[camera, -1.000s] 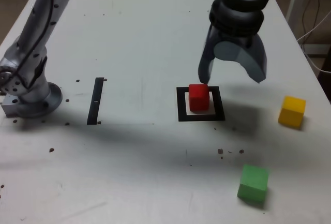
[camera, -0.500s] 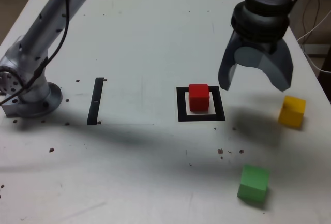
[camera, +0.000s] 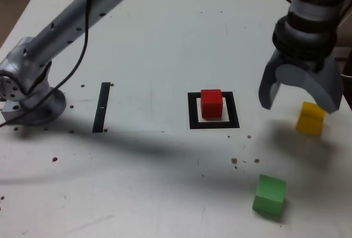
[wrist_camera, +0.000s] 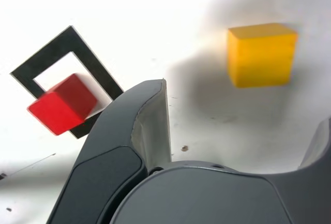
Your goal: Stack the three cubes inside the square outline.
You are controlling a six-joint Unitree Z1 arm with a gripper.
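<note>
Tool (camera: 300,101), dark grey two-jaw gripper, is spread wide, nothing pinched, hanging above the white speckled counter (camera: 143,194). Its blurred shadow lies on the counter below.

Yellow plain matte cube (camera: 311,118): nearest cube to the tool. In the exterior view the right-hand jaw partly covers its upper right corner; in the wrist view it shows whole, seen past the open jaws, apart from them. Counter around it is bare on the visible sides, so no other cube is close by.

Red plain matte cube (camera: 212,104): off to the tool's left in the exterior view, sitting on the white middle of the thick black square outline (camera: 193,122). Outline shows all round it there. In the wrist view it is just beside one jaw, outside the jaws, and that jaw hides a bit of the outline.

Green plain matte cube (camera: 269,195): in the exterior view, below the tool and lower than the yellow one, alone on the counter.

Straight thin black bar mark (camera: 102,107): well to the tool's left in the exterior view, between the outline and the grey arm base (camera: 39,107). Dark cable (camera: 82,54) loops off the arm on that side. Small dark specks dot the counter. All three cubes are apart, none stacked.
</note>
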